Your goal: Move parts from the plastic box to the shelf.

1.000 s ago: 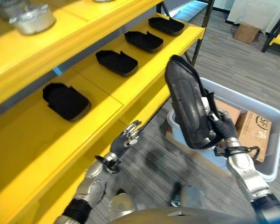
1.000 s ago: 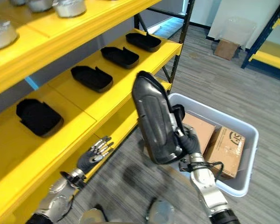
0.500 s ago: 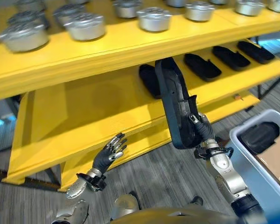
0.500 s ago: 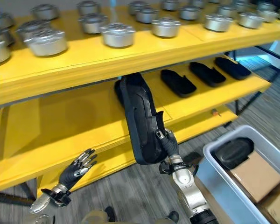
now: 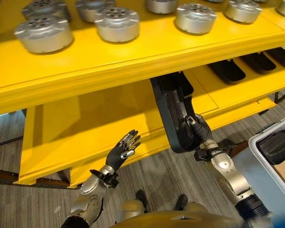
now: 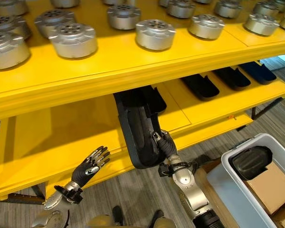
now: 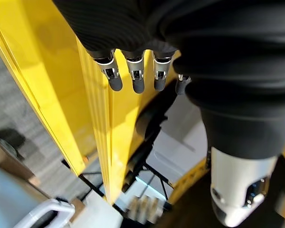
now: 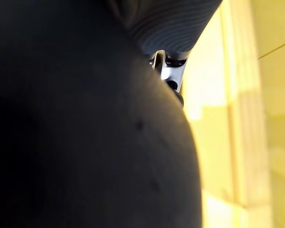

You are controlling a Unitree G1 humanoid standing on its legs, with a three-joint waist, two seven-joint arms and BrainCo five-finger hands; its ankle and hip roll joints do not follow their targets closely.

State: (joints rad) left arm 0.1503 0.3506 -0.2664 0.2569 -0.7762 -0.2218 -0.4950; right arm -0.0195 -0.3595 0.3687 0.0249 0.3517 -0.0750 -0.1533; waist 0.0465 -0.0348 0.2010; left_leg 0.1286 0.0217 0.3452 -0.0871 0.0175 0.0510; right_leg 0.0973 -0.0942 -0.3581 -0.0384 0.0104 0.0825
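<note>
My right hand [image 5: 199,133] is shut on a long black moulded part [image 5: 172,114], held upright in front of the yellow lower shelf [image 5: 109,114]; the part's upper end reaches under the upper shelf's edge, close to another black part lying there [image 5: 183,83]. In the right wrist view the black part [image 8: 85,133] sits right against the hand. My left hand [image 5: 121,150] is open, fingers straight, empty, in front of the lower shelf's front edge. More black parts [image 6: 200,85] lie in a row on the lower shelf to the right. The grey plastic box [image 6: 228,190] stands on the floor at the lower right with a black part [image 6: 249,159] inside.
Several silver round metal pieces [image 5: 116,21] stand on the upper yellow shelf [image 5: 133,57]. A cardboard box [image 6: 273,183] lies in the plastic box. The left stretch of the lower shelf [image 6: 57,128] is bare. Grey plank floor lies below.
The camera has swung closer to the shelves. My right hand has carried the black part nearer the lower shelf, its top now under the upper shelf's edge. The left hand stays open.
</note>
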